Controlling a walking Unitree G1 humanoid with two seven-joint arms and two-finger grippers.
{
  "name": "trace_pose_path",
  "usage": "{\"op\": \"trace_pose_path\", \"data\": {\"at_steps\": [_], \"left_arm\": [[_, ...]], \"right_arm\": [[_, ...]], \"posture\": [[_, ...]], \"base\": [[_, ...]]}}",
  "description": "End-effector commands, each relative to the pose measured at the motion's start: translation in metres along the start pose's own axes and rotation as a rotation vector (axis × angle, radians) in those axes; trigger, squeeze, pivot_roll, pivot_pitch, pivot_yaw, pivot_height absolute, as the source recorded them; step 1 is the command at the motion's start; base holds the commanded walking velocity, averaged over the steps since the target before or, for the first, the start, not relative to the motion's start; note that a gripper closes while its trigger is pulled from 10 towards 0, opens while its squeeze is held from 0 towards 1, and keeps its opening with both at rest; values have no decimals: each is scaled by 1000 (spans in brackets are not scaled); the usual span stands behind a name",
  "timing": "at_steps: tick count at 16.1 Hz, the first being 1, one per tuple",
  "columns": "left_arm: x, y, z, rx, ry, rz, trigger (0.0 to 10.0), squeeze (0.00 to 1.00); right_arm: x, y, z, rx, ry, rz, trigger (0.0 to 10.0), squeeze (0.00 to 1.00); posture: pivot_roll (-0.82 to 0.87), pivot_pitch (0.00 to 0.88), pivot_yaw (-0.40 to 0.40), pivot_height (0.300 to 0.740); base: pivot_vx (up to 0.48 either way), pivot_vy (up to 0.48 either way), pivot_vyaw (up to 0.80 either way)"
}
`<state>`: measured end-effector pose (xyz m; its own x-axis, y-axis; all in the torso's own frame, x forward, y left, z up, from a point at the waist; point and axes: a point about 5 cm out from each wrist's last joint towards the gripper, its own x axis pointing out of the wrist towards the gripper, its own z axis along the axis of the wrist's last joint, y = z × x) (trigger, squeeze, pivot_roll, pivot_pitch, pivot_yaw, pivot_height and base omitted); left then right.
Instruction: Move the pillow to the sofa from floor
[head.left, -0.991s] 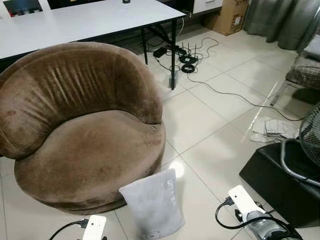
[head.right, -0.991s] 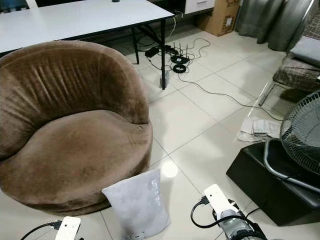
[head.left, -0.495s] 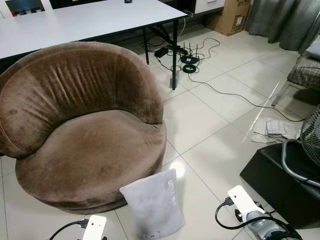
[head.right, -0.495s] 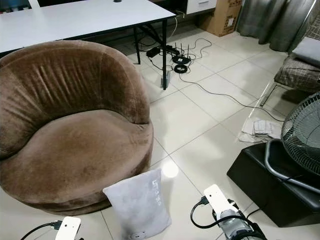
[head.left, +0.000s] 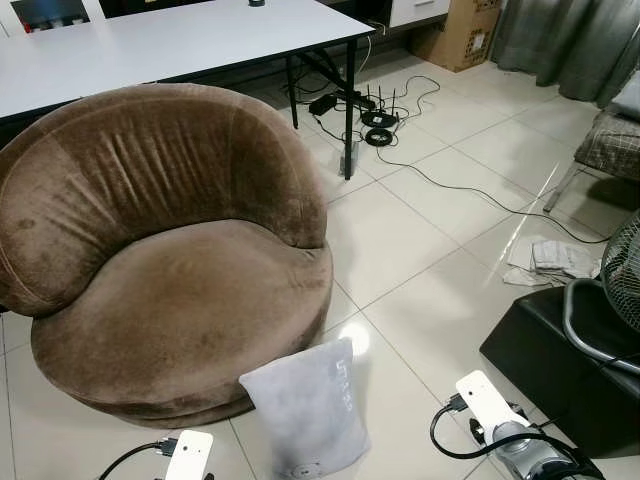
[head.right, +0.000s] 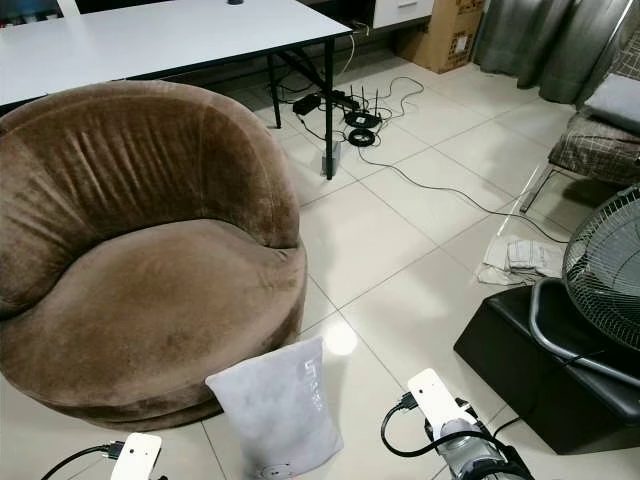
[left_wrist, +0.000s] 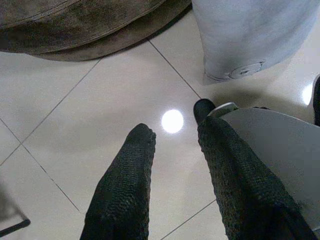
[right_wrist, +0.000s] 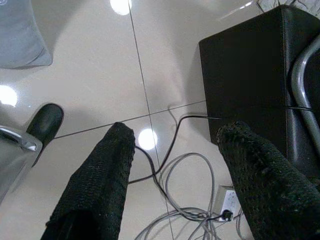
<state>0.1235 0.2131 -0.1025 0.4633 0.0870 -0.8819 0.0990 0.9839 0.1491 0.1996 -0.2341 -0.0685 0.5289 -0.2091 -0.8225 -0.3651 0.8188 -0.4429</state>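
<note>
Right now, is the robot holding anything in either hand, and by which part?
Nothing is held. The left hand and right hand are both open above the floor; the grey pillow leans untouched against the brown sofa.

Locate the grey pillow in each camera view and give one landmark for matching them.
Left eye view: pillow at bottom centre, leaning against the brown sofa.
Right eye view: bottom centre-left.
Left wrist view: upper right corner.
Right wrist view: upper left corner.
Shared landmark: the white tile floor.

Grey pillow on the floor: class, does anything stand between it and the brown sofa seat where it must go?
Nothing visible does. The grey pillow leans against the front of the brown sofa, whose seat holds nothing.
</note>
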Motion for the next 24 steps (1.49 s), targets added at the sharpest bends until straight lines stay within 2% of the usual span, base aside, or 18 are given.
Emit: {"op": "trace_pose_path", "data": {"at_steps": [1, 3, 7, 13, 24], "left_arm": [[0, 1, 0, 11, -3, 1, 10000, 0], [0, 1, 0, 11, -3, 1, 10000, 0], [1, -5, 2, 21, -2, -8, 10000, 0], [2, -5, 6, 19, -4, -5, 10000, 0], [3, -1, 14, 33, -15, -5, 10000, 0]], "right_arm": [[0, 0, 1, -11, -3, -8, 10000, 0], [0, 0, 1, -11, -3, -8, 10000, 0], [0, -5, 7, -85, -24, -9, 10000, 0], [1, -7, 14, -95, -43, -12, 10000, 0], [1, -5, 9, -85, -21, -18, 10000, 0]], "posture": [[-86, 0, 22, 740], [-86, 0, 22, 740], [-81, 0, 8, 740], [-81, 0, 8, 740], [-85, 0, 18, 740]], "base": [[0, 0, 0], [0, 0, 0], [0, 0, 0], [0, 0, 0], [0, 0, 0]]}}
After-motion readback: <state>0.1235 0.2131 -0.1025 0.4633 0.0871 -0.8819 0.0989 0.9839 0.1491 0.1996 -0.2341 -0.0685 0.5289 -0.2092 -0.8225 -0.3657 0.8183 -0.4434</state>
